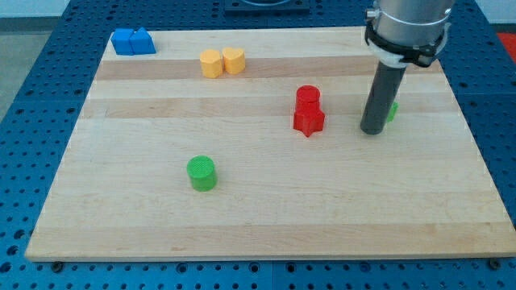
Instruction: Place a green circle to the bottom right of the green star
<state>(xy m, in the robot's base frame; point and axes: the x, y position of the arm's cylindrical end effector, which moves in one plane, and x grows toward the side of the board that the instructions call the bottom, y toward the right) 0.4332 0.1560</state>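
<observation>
A green circle (201,172) stands on the wooden board at the lower left of centre. A green block (393,111), probably the green star, peeks out from behind the dark rod at the view's right; most of it is hidden. My tip (372,131) rests on the board just left of and below that green block, far to the right of the green circle.
A red cylinder (307,97) and a red star-like block (309,120) sit together left of the rod. Two yellow blocks (222,61) lie near the top centre. Two blue blocks (133,40) sit at the top left corner. The board's edges (266,258) border a blue pegboard.
</observation>
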